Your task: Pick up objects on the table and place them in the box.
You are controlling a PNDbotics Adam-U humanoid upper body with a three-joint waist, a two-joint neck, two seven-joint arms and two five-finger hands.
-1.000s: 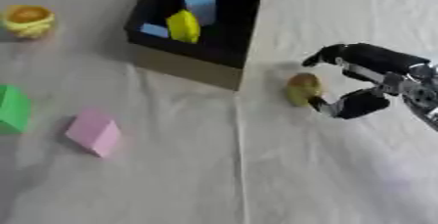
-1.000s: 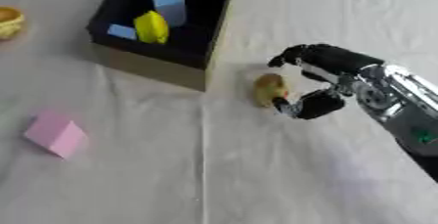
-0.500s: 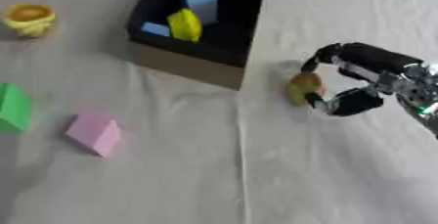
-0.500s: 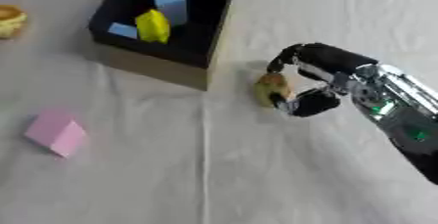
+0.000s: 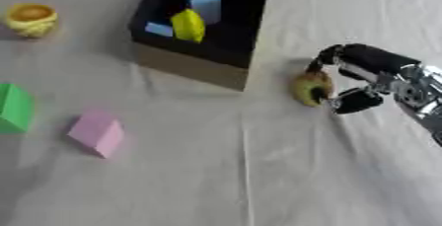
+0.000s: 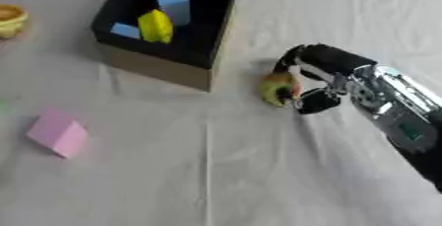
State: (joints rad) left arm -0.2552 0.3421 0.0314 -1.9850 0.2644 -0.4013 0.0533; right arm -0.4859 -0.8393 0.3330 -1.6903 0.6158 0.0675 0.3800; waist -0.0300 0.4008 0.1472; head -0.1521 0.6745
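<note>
My right hand [image 5: 362,79] has closed in: fingers now curl around the yellowish object [image 5: 309,89] just right of the box [image 5: 194,67], apparently gripped; lift follows.

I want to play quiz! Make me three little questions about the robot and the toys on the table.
1. True or false: the pink block is inside the box.
2. What is the right hand curled around?
A. the green block
B. the yellowish-green object
C. the yellow cup-shaped toy
3. Fill in: two blue blocks and one ____ object lie in the box.

Key: 1 false; 2 B; 3 yellow.
</note>
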